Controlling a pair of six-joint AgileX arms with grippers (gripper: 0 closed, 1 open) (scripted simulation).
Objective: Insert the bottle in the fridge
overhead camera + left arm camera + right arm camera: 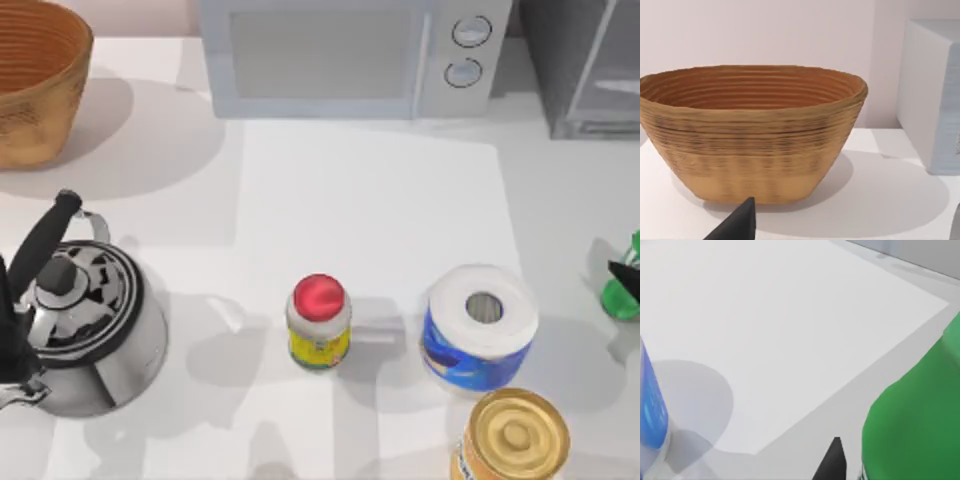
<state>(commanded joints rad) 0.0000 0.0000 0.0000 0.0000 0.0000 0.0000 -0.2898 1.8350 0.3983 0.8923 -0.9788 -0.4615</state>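
A: Nearest?
B: The bottle [920, 415], at the surface's [370, 200] right edge; right tool [625, 282] beside it, grip can't be told; open room mid-surface.
A: Labels?
B: Unreadable yellow on the jar [319, 322]; fridge [590, 65] far right; left tool [737, 225] parked facing the basket [750, 135].

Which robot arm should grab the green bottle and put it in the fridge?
The right one. Its claw is already at the green bottle on the table's right edge, with the fridge behind it.
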